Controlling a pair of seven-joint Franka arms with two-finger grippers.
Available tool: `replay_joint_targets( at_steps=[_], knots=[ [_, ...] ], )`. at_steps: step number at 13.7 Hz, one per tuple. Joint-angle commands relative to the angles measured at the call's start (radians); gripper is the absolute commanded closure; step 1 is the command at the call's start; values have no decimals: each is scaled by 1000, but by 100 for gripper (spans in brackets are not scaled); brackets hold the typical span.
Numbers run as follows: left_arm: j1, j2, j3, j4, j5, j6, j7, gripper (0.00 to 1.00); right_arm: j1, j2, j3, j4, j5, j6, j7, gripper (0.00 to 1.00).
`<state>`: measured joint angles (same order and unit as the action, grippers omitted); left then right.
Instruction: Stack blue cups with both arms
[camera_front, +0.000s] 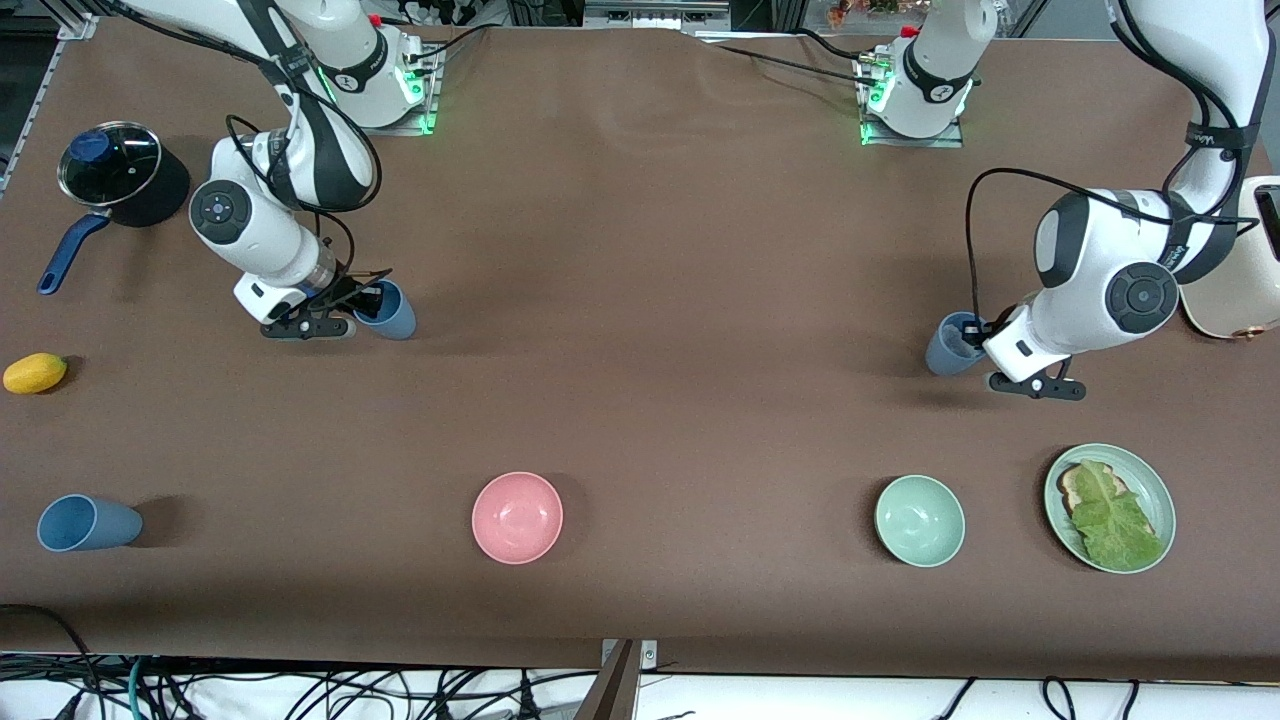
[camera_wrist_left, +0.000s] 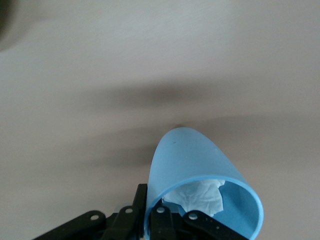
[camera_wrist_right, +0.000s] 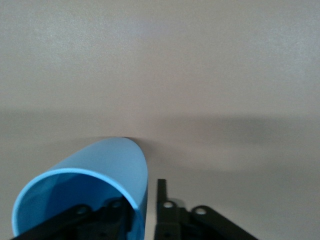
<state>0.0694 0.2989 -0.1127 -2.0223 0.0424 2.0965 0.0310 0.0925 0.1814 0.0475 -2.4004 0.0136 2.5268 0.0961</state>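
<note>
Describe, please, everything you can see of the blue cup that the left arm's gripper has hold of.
The blue cup is a small, matte slate-blue tumbler, plastic by its look, handleless and slightly tapered. It sits tilted at the left arm's end of the table. The left gripper pinches its rim, one finger inside the mouth and one outside. The left wrist view shows crumpled white paper inside it. Whether its base touches the brown table cannot be told.

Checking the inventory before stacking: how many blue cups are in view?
3. One in the right gripper, blue cup; one in the left gripper, paper-stuffed cup; one lying cup nearest the front camera, at the right arm's end. None visibly hidden.
</note>
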Motion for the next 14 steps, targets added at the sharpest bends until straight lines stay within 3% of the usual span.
replay_joint_targets(
  at_steps=[1, 5, 9, 13, 14],
  knots=[
    [-32, 5, -99, 62, -56, -62, -133, 100, -11, -7, 11, 9, -9, 4, -13, 100],
    [-216, 98, -150, 158, -81, -56, -460, 100, -11, -16, 12, 102, -7, -80, -13, 100],
    [-376, 204, -150, 246, -108, -49, -589, 100, 16, -7, 12, 356, -6, -391, -3, 100],
    [-390, 246, -176, 258, -116, -39, -573, 100, 81, 0, 12, 484, -3, -522, 71, 100],
    [-392, 244, -179, 269, -127, -41, -574, 91, 102, 0, 12, 491, -1, -522, 100, 100]
  ],
)
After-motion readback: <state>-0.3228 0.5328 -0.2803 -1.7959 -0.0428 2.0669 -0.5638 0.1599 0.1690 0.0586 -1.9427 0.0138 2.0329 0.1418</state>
